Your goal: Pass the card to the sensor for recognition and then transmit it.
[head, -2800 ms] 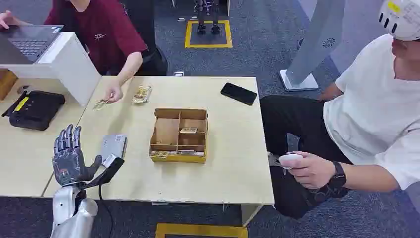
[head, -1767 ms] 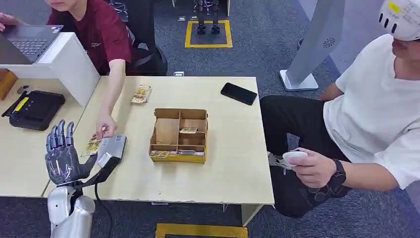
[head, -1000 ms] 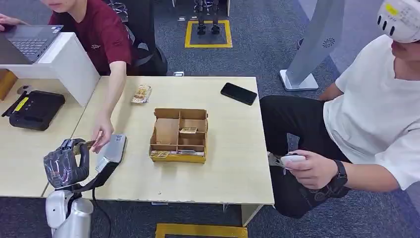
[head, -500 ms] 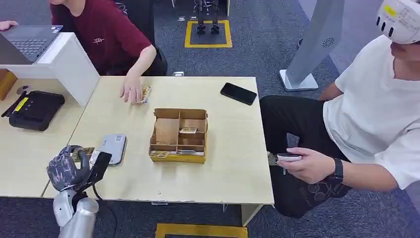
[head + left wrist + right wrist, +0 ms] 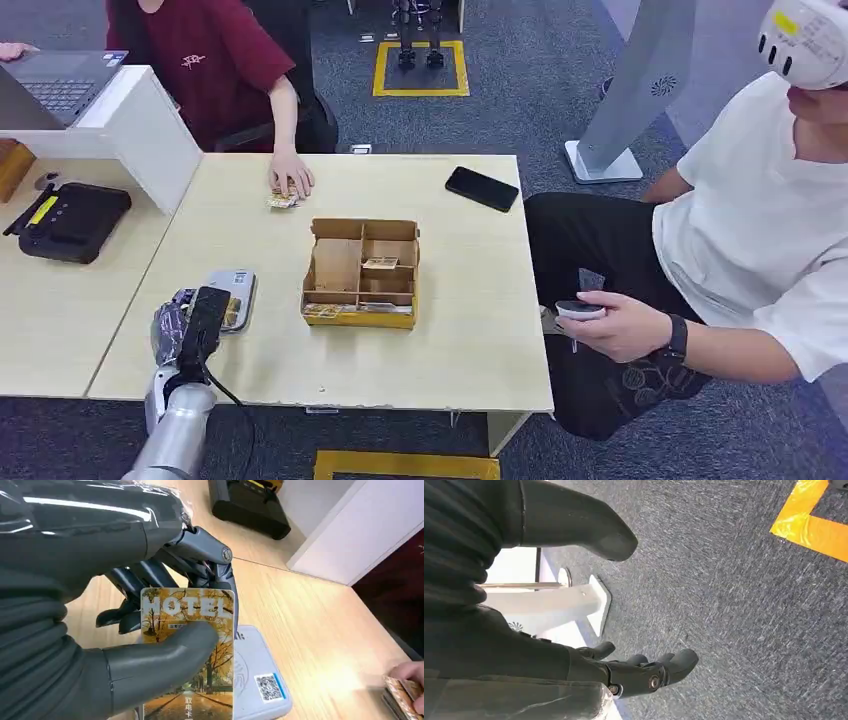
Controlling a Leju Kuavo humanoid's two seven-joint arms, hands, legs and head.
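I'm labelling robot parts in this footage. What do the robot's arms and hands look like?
The left arm is a silver metallic tube with a black cable alongside it. The left hand is dark grey under a clear plastic film, with a ribbed cover, a thick matte grey thumb and darker metal fingers with round pivot screws. The right hand matches.

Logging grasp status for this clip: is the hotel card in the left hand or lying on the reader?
In the hand. The left hand pinches the hotel card between thumb and fingers, above the grey card reader.
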